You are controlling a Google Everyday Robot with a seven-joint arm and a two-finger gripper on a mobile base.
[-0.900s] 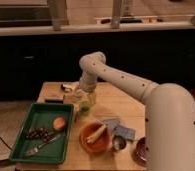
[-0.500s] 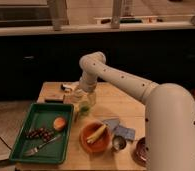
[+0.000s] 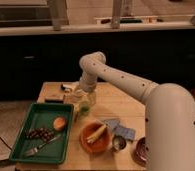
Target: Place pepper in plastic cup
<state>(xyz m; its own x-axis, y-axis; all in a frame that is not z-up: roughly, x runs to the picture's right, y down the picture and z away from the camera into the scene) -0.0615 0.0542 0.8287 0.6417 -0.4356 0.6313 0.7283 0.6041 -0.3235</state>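
Note:
The clear plastic cup (image 3: 83, 102) stands on the wooden table (image 3: 126, 107), just right of the green tray. A small yellow-green pepper (image 3: 84, 107) shows low inside or at the cup; I cannot tell whether it rests in it or is still held. My gripper (image 3: 86, 94) hangs from the white arm straight down over the cup's mouth, its tip at the rim.
A green tray (image 3: 21, 142) at the left holds a round orange fruit (image 3: 59, 123), dark grapes (image 3: 39, 133) and a fork (image 3: 41, 145). An orange bowl (image 3: 96, 137) with pale yellow pieces and a small metal cup (image 3: 119, 144) stand at the front. A dark counter runs behind.

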